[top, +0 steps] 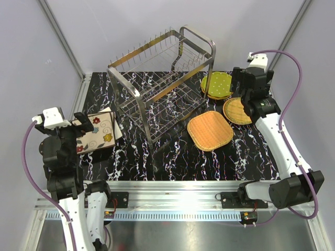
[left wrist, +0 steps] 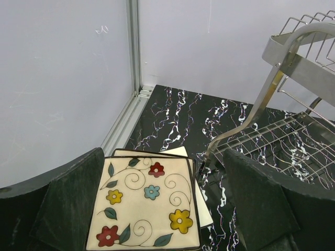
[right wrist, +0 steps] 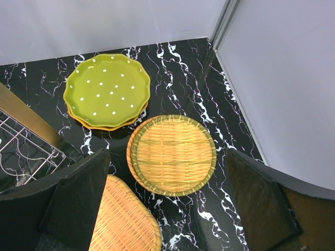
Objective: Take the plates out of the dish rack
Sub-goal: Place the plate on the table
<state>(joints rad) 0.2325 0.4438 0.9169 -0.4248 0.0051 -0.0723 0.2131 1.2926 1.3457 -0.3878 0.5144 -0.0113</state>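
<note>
1. The dish rack (top: 162, 89), two chrome wire tiers, stands mid-table at the back. No plate shows between its prongs, so unloading looks finished.
2. The flower-patterned square plate (left wrist: 146, 209) lies on a plain cream plate (left wrist: 175, 152), left of the rack.
3. The squarish wicker plate (top: 209, 130) and the round wicker plate (right wrist: 172, 155) lie flat to the right.
4. The green dotted plate (right wrist: 107, 89) sits stacked on an orange one, beside the rack.
5. The left gripper (left wrist: 162, 154) and right gripper (right wrist: 167, 151) hover with jaws wide apart, holding nothing. The next move probably needs only a clean retreat.
</note>
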